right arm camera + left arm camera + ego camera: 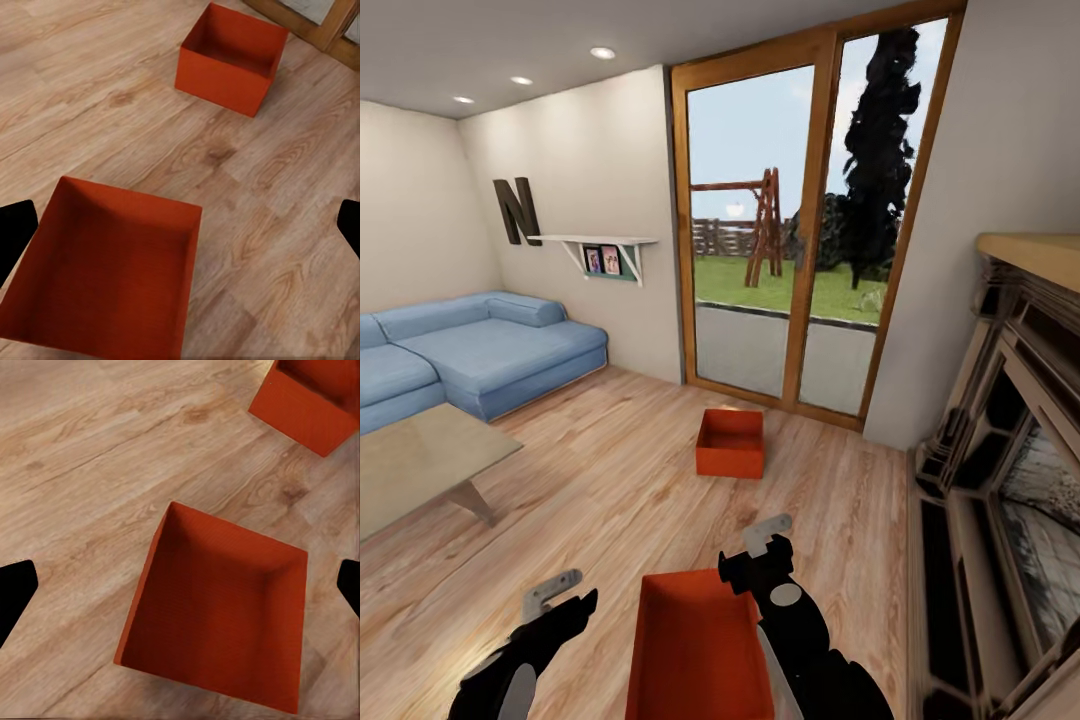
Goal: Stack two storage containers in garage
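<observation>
On the light wood plank floor point(610, 480) of the living room, the near bin point(695, 650) lies low between the robot's two arms, its open top facing up, empty, with orange-red walls and a flat bottom. The left claw point(565, 598) hangs just off the bin's left side, apart from it; the right claw point(760, 560) hangs over the bin's far right corner, and whether it touches the rim cannot be told. In each wrist view the two dark fingertips point(13, 596) point(15, 232) stand far apart at the frame's edges, with nothing between them but bin and floor, so both claws are spread open and hold nothing. The far bin point(731, 444) sits on the planks well beyond the first, near the wood-framed glass doors point(800, 230). A blue sofa point(470, 350) and a low table point(420, 460) stand to the left; the fireplace point(1000, 480) fills the right.
</observation>
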You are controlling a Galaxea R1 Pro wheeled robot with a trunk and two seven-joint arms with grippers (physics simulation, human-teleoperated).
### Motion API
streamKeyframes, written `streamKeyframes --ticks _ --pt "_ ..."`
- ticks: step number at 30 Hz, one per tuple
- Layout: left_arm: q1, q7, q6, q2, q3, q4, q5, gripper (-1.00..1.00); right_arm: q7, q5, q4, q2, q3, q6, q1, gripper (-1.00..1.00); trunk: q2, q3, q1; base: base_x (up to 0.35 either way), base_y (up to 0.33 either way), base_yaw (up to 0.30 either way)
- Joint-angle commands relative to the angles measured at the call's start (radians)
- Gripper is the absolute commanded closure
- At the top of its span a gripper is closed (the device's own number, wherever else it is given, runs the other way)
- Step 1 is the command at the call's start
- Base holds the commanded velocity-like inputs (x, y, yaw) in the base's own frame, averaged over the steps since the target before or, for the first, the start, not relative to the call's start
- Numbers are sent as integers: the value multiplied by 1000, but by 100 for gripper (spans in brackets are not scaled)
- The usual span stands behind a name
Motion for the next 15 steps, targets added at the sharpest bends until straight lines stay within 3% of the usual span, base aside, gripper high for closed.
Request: streamKeyframes --ticks 1,5,15 --pt "0 0 4 0 -8 1 0 -100 0 0 0 0 0 1 0 -100 -7 -3 4 2 -1 0" --pt "-1 0 23 -2 -50 25 -4 -100 -2 0 0 0 -1 11 0 -100 -35 -16 19 0 0 0" --pt "-1 1 27 -2 -58 57 -7 -100 8 -8 2 0 -1 61 -2 -100 -105 -47 57 0 0 0"
